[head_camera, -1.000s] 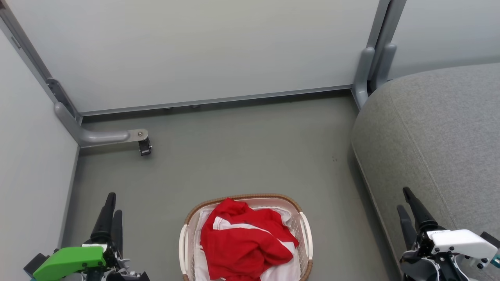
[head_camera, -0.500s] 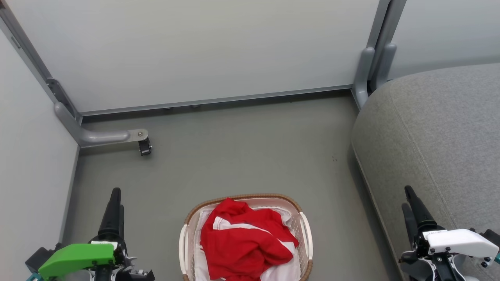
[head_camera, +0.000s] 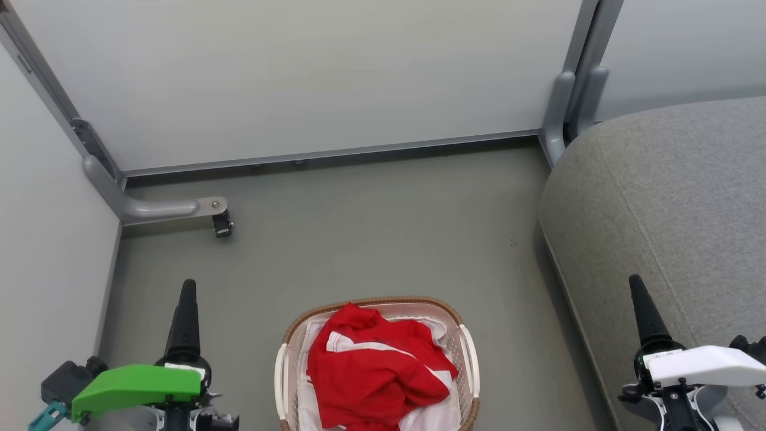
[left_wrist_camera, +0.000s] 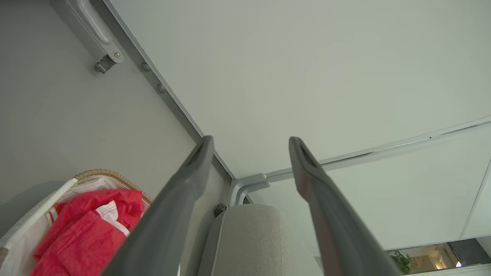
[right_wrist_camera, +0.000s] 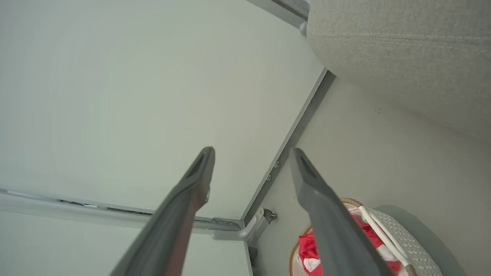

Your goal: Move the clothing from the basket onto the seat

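**Red clothing heaped in the basket, both grippers open and empty**

At the bottom centre of the head view, the basket (head_camera: 281, 371) on the grey floor (head_camera: 371, 227): white slotted sides, white handles, brown woven rim. Inside it, the clothing (head_camera: 374, 374), bright red with white stripes, crumpled in a heap on the white liner (head_camera: 431, 416) and rising a little above the rim. Hard to tell whether one garment or two in that heap.

To the robot's right, the seat (head_camera: 676, 197): large, grey, rounded at the corner, with a stitched seam along the top. Near the basket but apart from it, with a strip of floor between.

At the lower left, the left gripper (head_camera: 188, 286) under a green cover (head_camera: 134, 386), fingers pointing up the view, seen edge-on as a single dark spike over bare floor. Left of the basket, not touching it. In the left wrist view, jaws spread wide with nothing between them, the wall panel (head_camera: 299, 78) and the end of the seat beyond, the basket and red cloth at the lower left.

At the lower right, the right gripper (head_camera: 634, 282) under a white cover (head_camera: 706, 365), likewise edge-on, in front of the seat's near edge in the head view. In the right wrist view, jaws spread wide, holding nothing, the basket with red cloth at the bottom right, the seat at the top right.

Farther back on the left, a small black caster (head_camera: 221, 226) on a grey bracket, at the foot of the panel.
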`<state>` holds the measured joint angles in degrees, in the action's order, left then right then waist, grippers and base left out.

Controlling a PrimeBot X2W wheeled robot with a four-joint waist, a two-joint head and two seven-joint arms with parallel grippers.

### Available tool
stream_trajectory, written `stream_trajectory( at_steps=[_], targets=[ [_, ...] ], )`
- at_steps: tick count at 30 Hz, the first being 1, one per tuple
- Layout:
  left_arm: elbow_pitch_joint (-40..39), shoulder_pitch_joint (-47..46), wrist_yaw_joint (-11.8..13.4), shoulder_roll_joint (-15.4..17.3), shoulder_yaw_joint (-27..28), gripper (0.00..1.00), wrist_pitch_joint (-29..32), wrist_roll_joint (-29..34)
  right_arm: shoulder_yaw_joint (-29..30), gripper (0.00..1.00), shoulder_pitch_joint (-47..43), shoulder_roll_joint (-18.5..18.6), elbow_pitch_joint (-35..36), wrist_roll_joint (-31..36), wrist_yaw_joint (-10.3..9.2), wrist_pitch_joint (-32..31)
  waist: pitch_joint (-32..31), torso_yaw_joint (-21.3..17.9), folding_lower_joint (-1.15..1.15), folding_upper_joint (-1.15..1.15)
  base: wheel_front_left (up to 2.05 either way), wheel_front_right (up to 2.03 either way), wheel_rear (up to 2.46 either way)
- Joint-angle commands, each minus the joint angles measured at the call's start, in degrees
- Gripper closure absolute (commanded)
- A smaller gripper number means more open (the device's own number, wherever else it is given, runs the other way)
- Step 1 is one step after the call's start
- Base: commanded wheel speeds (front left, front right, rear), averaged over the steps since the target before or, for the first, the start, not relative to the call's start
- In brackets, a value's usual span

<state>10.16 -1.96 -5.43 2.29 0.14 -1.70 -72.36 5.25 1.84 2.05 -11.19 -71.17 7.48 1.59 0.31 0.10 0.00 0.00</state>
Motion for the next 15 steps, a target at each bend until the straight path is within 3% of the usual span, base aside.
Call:
stream_trajectory(
  at_steps=[1, 15],
  targets=[
    [-1.3, -0.2, 0.4, 0.3, -0.4, 0.0, -0.6, 3.1, 0.1, 0.0, 0.3, 0.4, 1.6, 2.6, 0.01, 0.7, 0.0, 0.0, 0.0, 0.0, 0.0, 0.0, 0.0],
    [-3.0, 0.6, 2.5, 0.4, -3.1, 0.0, -3.3, 20.1, -2.6, 0.0, -0.9, 0.5, 5.6, 21.4, 0.01, 3.4, 0.3, 0.3, 0.0, 0.0, 0.0, 0.0, 0.0]
  ],
)
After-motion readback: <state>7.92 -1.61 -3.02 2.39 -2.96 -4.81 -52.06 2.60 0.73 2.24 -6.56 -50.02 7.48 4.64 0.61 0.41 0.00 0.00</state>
